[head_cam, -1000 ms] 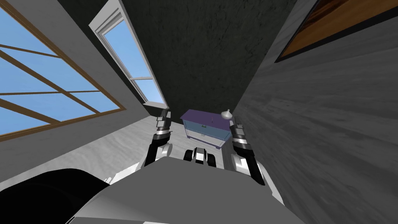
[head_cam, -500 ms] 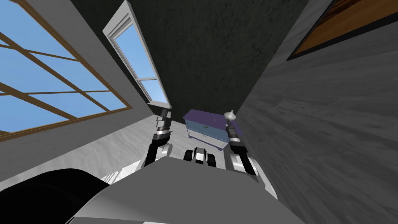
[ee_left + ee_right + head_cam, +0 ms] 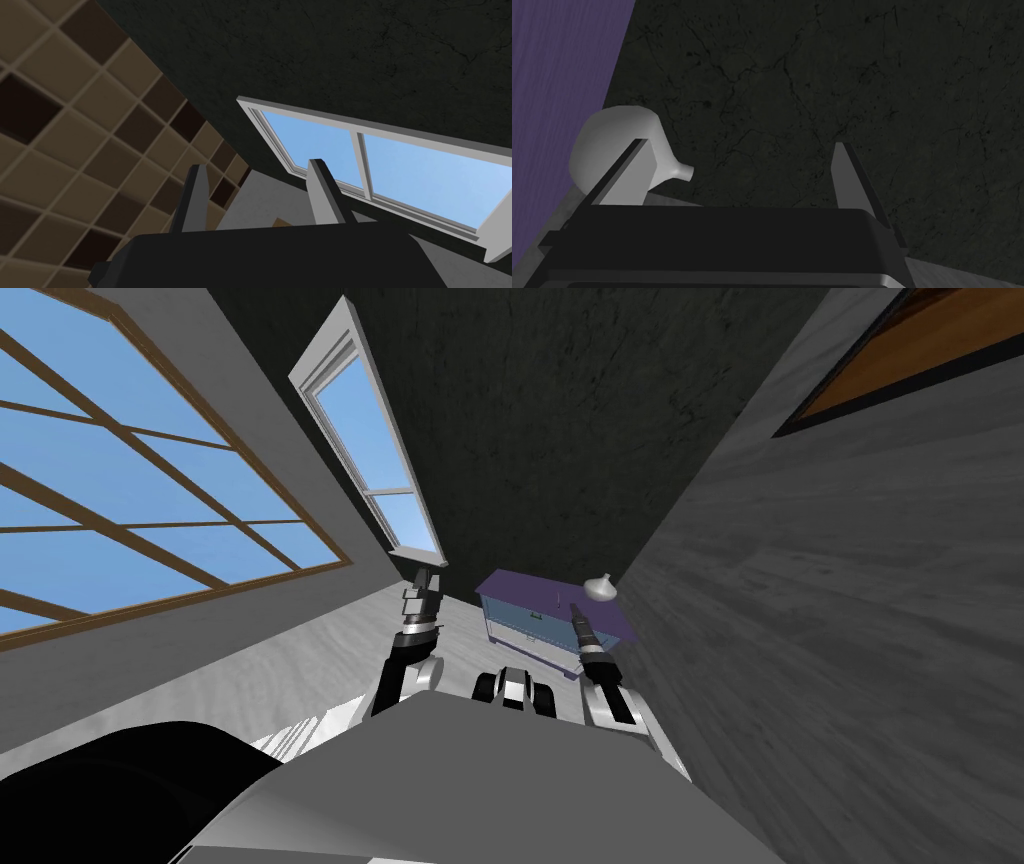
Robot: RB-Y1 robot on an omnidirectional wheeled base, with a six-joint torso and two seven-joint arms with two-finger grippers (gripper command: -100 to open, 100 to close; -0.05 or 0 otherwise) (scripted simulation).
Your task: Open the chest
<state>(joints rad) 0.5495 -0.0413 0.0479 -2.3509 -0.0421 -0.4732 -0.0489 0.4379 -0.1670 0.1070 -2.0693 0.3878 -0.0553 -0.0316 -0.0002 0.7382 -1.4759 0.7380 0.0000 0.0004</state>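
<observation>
The right pincer [image 3: 574, 612], blades spread wide, reaches over the low chest with purple top and pale blue front [image 3: 530, 620] just beneath it, likely lining up on the lid. A light grey round-bellied vase [image 3: 619, 150] stands just beyond one blade and could tip. The left pincer [image 3: 257, 167], also parted, hangs aside, out of the way.

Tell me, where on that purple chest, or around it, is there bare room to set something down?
The chest's top is bare from its left end to near the middle. Its right end is crowded: the vase stands there and the right gripper hovers beside it. The floor left of the chest is bare too.
</observation>
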